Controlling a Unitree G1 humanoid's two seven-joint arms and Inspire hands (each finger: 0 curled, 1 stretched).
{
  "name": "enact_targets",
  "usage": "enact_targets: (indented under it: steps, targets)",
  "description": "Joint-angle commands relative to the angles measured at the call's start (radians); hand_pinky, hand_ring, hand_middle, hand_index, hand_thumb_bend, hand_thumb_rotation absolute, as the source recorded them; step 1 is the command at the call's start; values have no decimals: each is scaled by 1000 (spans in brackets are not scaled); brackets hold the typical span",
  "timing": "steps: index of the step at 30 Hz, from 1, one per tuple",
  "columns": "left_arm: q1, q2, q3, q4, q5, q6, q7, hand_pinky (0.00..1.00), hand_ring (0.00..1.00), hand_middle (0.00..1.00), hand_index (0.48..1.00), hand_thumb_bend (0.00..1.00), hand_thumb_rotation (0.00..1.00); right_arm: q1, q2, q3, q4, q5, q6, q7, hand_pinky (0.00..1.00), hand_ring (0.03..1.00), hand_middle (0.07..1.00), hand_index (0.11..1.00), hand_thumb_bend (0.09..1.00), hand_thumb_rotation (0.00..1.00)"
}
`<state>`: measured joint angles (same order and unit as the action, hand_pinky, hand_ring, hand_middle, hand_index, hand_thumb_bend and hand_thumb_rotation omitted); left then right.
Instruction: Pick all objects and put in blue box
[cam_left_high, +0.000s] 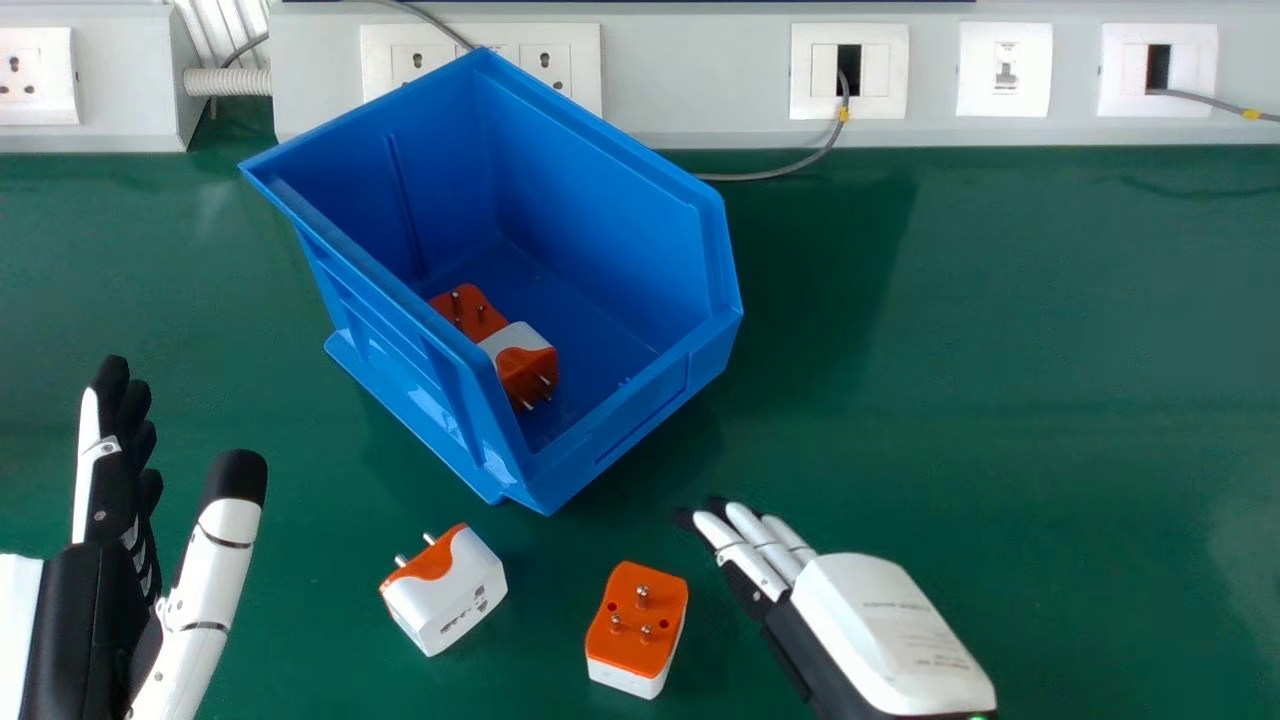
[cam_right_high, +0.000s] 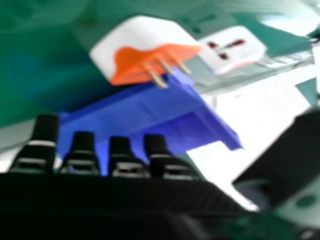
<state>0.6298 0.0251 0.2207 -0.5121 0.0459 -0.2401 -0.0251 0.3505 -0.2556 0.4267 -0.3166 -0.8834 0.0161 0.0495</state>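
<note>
In the head view my left hand (cam_left_high: 110, 520) is at the left edge, fingers straight, thumb apart. My right hand (cam_left_high: 860, 620), fingers extended, lies right of an orange-and-white adapter (cam_left_high: 636, 628) whose pins point up, with a gap between them. A second adapter (cam_left_high: 447, 590) lies on its side farther left. Inside the blue box (cam_left_high: 640, 430) are an adapter (cam_left_high: 525, 365) and an orange piece (cam_left_high: 468, 311). In the right hand view, my right hand (cam_right_high: 120, 160) has straight fingers, with an adapter (cam_right_high: 142, 47), another adapter (cam_right_high: 232, 49) and the blue box (cam_right_high: 150, 107) beyond them.
The green table (cam_left_high: 1000, 380) stretches out on the right, beyond my right hand. Behind the box runs a grey panel with wall sockets (cam_left_high: 1006, 70). A grey cable (cam_left_high: 770, 172) reaches the table beside the box's back right side.
</note>
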Motion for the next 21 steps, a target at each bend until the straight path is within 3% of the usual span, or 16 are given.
enact_targets:
  steps: [1,6,15,21]
  targets:
    - [-3,16,6,-16,4,-6,-6,1000,1000,1000,1000,575,810,-42,39,25,41,-20,28,-10,840,947,961,926,838,554]
    - [-6,22,18,-5,-9,-15,-12,1000,1000,1000,1000,571,809,-101,81,49,121,-31,81,-18,831,935,953,917,843,539]
    - [-17,19,14,-5,-13,-3,-12,1000,1000,1000,1000,591,810,-194,84,74,222,-59,110,-71,827,937,952,905,850,522]
    - [-25,20,17,4,-10,-11,-11,1000,1000,1000,1000,591,809,-236,104,87,281,-58,140,-109,824,935,951,901,843,513]
